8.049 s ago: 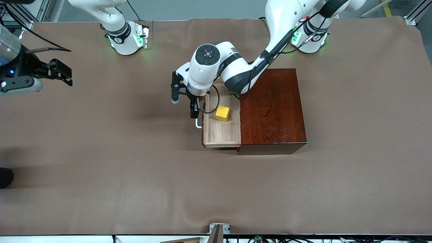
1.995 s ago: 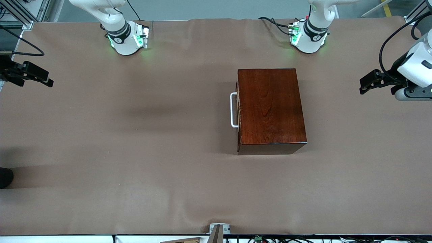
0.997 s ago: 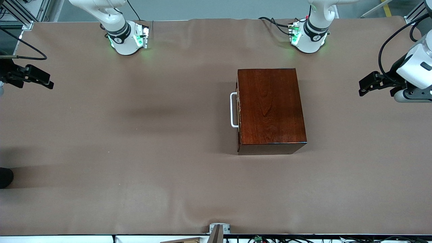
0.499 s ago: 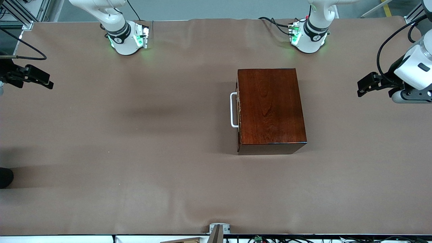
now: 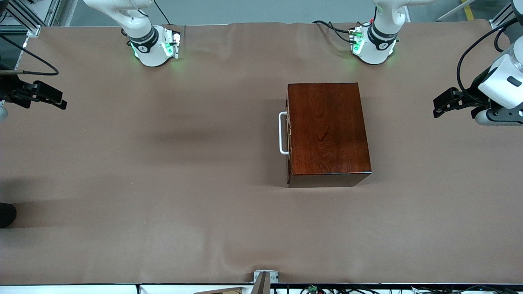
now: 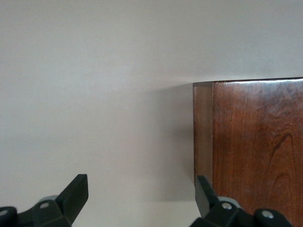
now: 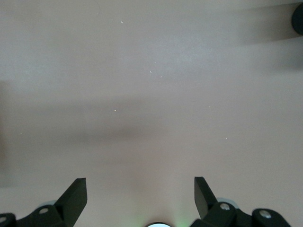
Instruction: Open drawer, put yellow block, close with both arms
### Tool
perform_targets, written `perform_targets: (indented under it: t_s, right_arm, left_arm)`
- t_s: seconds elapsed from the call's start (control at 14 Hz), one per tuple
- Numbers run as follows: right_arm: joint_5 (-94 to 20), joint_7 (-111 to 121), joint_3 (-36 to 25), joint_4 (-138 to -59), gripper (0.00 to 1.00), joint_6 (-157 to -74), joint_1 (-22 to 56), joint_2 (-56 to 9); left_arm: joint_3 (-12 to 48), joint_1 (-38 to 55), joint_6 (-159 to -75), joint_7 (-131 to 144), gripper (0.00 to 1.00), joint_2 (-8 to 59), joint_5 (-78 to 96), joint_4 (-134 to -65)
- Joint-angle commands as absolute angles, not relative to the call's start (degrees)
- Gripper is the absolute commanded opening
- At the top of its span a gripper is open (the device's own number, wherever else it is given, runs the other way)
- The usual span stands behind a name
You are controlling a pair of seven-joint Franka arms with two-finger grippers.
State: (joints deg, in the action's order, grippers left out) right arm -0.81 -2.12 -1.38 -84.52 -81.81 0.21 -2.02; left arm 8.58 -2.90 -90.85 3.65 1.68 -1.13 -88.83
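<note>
The dark reddish-brown wooden box [image 5: 327,130] stands mid-table, toward the left arm's end. Its drawer [image 5: 288,134] is pushed in flush, and the white U-shaped handle [image 5: 282,133] faces the right arm's end. The yellow block is hidden. My left gripper [image 5: 438,107] hangs open and empty over the table's end past the box. In the left wrist view the left gripper [image 6: 142,189] is wide apart, with a corner of the box [image 6: 255,142] ahead. My right gripper [image 5: 62,102] is open and empty over the right arm's end, over bare cloth in its wrist view [image 7: 141,191].
Both arm bases [image 5: 151,45] [image 5: 374,43] stand at the table's edge farthest from the camera. A dark round thing [image 5: 6,214] pokes in at the right arm's end. A small metal bracket [image 5: 265,277] sits at the near edge. Brown cloth covers the table [image 5: 163,183].
Eight seconds ago the drawer stood open with the yellow block in it and the left gripper at the handle. Now it is shut and both arms are drawn back, barely drifting.
</note>
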Motion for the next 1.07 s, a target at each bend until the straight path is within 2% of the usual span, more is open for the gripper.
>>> perform_targets:
  t_s: [0.0,1.0]
  right_arm:
    - [-0.5,-2.1,-1.3,-83.9,1.0,-81.2,0.3,-2.1]
    - [0.6,-2.5,-0.9,-81.7,1.0,-81.7,2.0,-1.3]
  left_arm:
    - [8.8,-3.4,-91.5,3.8,1.0,1.2,0.0,-88.9]
    - [8.9,-3.3,-91.8,3.9,1.0,1.1,-0.5,-88.8]
